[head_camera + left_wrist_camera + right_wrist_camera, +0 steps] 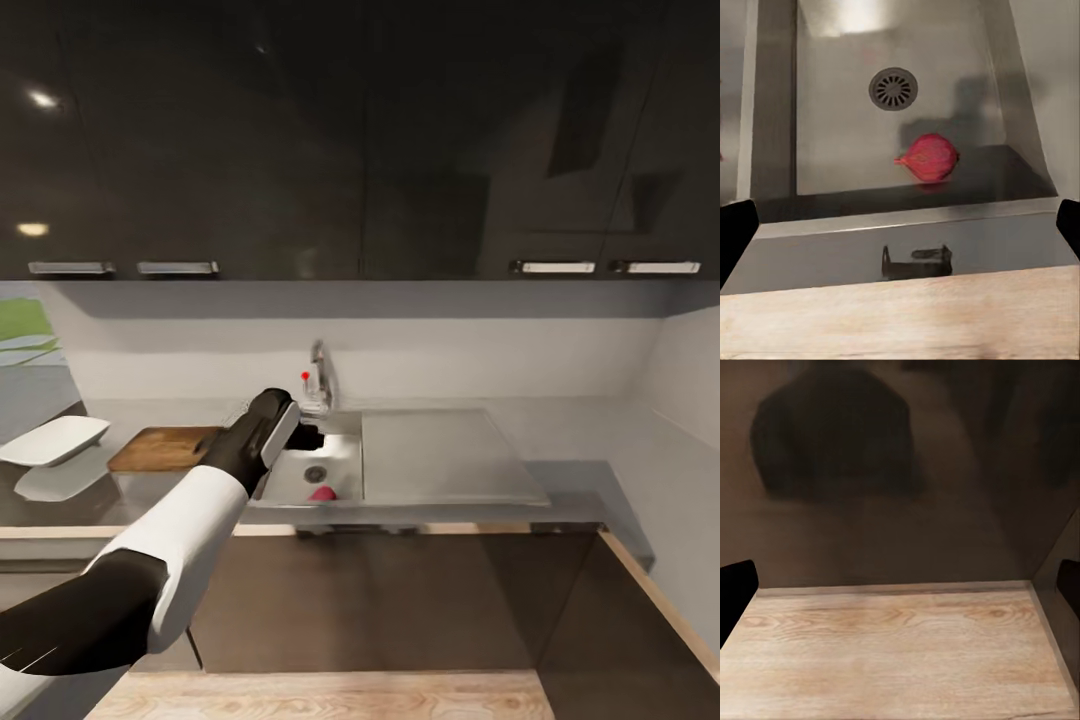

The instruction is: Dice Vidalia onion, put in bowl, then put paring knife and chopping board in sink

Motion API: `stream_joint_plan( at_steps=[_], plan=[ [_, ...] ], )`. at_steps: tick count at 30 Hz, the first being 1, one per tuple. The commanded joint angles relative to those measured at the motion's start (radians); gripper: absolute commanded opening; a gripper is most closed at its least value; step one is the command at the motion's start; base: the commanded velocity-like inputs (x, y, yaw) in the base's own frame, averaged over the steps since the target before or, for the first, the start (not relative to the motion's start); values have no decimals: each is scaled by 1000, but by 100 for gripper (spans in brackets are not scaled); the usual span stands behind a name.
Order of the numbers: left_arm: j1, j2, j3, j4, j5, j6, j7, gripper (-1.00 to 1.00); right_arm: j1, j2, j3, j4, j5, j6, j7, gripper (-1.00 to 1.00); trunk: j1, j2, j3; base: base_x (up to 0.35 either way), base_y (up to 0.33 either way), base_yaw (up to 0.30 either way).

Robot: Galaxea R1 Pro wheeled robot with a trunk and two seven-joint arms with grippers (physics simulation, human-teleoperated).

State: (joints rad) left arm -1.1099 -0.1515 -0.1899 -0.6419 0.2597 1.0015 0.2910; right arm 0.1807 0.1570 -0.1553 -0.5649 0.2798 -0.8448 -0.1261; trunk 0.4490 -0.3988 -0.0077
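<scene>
The pinkish-red Vidalia onion (321, 493) (928, 157) lies on the floor of the grey sink (300, 486) (832, 142), near its front wall and a little away from the round drain (894, 88). My left gripper (300, 436) (900, 229) hangs open above the basin, apart from the onion, with nothing between its fingers. The brown chopping board (165, 448) rests on the dark glossy countertop (60, 505) left of the sink. Further left stands the white bowl (55, 439). My right gripper (900, 589) is open and empty. The paring knife is out of view.
A chrome tap (320, 385) with a red knob (305, 376) rises behind the basin, close to my left wrist. The flat drainboard (440, 455) lies to the right. Dark wall cabinets (360, 140) hang overhead. The right wrist view faces a wooden floor (900, 652) and a dark cabinet front.
</scene>
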Motion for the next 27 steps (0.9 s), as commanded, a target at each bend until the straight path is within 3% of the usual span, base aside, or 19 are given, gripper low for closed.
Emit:
stream_joint_plan(
  at_steps=[1,8,27],
  plan=[
    [-1,1,-3,10,10,3,9,100,0,1,-4,-1,11,0,-6,100,1,-1,-1,254,-174,0],
    [-1,1,-3,76,11,6,10,100,0,1,-3,-1,11,0,-6,100,1,-1,-1,102,-73,0],
    [1,1,-3,88,12,7,10,100,0,1,-3,-1,11,1,-6,100,1,-1,-5,4,-3,0]
  ],
)
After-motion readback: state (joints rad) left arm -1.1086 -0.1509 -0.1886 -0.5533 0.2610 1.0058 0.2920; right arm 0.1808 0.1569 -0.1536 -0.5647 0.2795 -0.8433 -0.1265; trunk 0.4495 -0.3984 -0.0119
